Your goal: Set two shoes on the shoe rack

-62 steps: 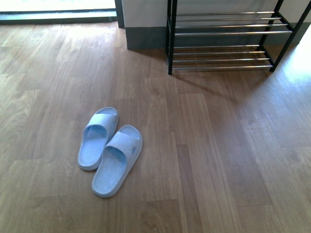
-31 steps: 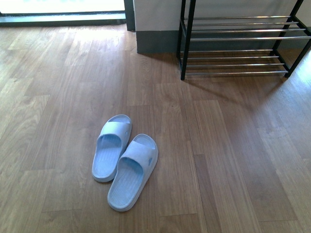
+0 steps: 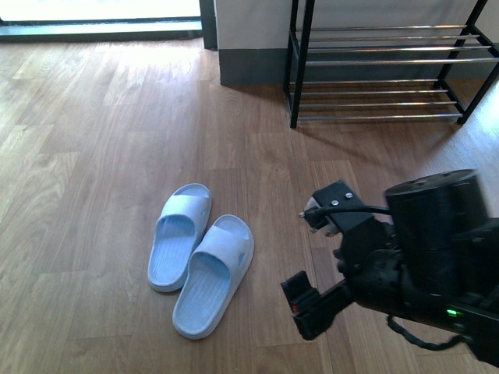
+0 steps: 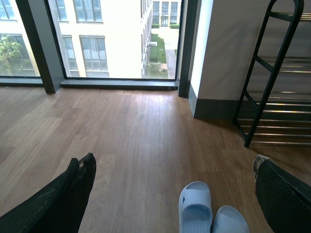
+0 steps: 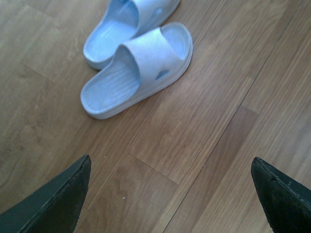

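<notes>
Wood floor (image 3: pixel 93 156) holds slides (image 3: pixel 214 273), rack (image 3: pixel 298 78) by wall (image 3: pixel 249 31); left gripper (image 4: pixel 171 162), right gripper (image 5: pixel 170 162) gape wide.

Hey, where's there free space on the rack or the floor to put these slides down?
Both visible tiers of the shoe rack are bare. The floor is open between the slides and the rack, and toward the window. Tight only right of the slides, where the open right hand hangs.

Brown wood-plank floor (image 3: pixel 93 156); bright floor-to-ceiling window (image 4: pixel 116 39); white wall (image 4: pixel 228 48), grey skirting (image 3: pixel 249 66).
</notes>
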Controlling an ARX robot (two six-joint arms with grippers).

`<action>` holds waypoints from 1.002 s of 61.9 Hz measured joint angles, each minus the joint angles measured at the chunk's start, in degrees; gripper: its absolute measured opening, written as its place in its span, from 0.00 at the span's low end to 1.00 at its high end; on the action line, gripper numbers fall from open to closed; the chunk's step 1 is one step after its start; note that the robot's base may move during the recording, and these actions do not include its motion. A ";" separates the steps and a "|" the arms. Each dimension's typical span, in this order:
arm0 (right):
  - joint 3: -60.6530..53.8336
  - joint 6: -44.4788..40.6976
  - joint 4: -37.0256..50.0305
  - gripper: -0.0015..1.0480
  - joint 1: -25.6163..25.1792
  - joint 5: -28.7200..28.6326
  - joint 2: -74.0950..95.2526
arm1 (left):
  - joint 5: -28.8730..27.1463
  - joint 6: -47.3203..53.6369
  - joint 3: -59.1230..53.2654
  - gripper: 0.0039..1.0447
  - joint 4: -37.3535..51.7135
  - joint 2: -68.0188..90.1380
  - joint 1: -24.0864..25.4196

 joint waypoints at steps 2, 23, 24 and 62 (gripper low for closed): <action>2.69 0.87 -0.52 0.91 0.59 0.57 2.82 | 0.00 0.00 0.00 0.91 0.00 0.00 0.00; 27.52 13.90 -8.31 0.91 7.39 3.41 22.75 | 0.00 0.00 0.00 0.91 0.00 0.00 0.00; 29.05 15.12 -9.09 0.91 7.82 3.43 23.71 | 0.00 0.00 0.00 0.91 0.00 0.00 0.00; 59.04 25.77 -21.00 0.76 9.55 14.64 42.69 | 0.00 0.00 0.00 0.91 0.00 0.00 0.00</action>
